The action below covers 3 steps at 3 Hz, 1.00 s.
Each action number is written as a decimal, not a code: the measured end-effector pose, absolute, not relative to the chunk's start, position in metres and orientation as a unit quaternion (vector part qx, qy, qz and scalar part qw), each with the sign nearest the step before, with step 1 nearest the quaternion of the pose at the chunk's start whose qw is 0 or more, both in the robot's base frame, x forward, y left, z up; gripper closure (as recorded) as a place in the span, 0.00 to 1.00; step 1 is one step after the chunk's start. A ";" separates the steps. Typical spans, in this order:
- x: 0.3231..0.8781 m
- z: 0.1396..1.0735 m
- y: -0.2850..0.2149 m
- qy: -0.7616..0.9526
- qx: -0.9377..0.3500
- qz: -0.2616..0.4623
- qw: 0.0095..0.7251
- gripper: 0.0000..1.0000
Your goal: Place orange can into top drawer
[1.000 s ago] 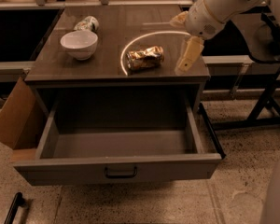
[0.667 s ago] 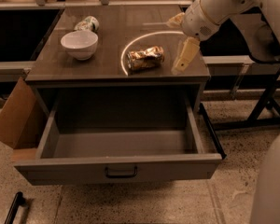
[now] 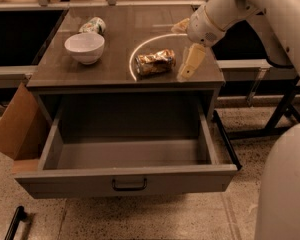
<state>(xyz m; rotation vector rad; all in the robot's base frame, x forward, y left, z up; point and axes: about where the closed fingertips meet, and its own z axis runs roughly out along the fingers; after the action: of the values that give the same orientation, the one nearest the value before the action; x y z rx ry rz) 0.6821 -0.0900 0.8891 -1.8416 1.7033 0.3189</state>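
Observation:
The orange can (image 3: 155, 62), crushed and shiny gold-orange, lies on its side on the dark cabinet top (image 3: 115, 71), near the front right. My gripper (image 3: 185, 44) hovers just right of the can, open and empty, with one cream finger (image 3: 191, 61) beside the can and the other finger (image 3: 180, 25) farther back. The top drawer (image 3: 125, 180) is pulled out wide below the cabinet top, its grey inside bare, its dark pull handle (image 3: 129, 185) at the centre of the front panel.
A white bowl (image 3: 84, 47) and a white-and-green can (image 3: 92, 25) sit at the back left of the cabinet top. A cardboard flap (image 3: 12, 129) leans at the cabinet's left. Dark table legs (image 3: 280, 109) stand to the right. My white arm (image 3: 285, 184) fills the right edge.
My gripper has moved slightly left, closer to the orange can. The can, bowl and drawer have not moved.

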 end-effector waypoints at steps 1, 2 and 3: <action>0.685 0.881 -0.084 0.642 -0.696 0.125 0.296 0.00; 0.689 0.871 -0.074 0.643 -0.701 0.131 0.281 0.00; 0.694 0.863 -0.064 0.644 -0.707 0.135 0.259 0.00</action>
<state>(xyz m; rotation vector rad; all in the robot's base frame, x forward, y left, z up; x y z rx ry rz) 0.6942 -0.0635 0.8626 -1.9156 1.7445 0.3660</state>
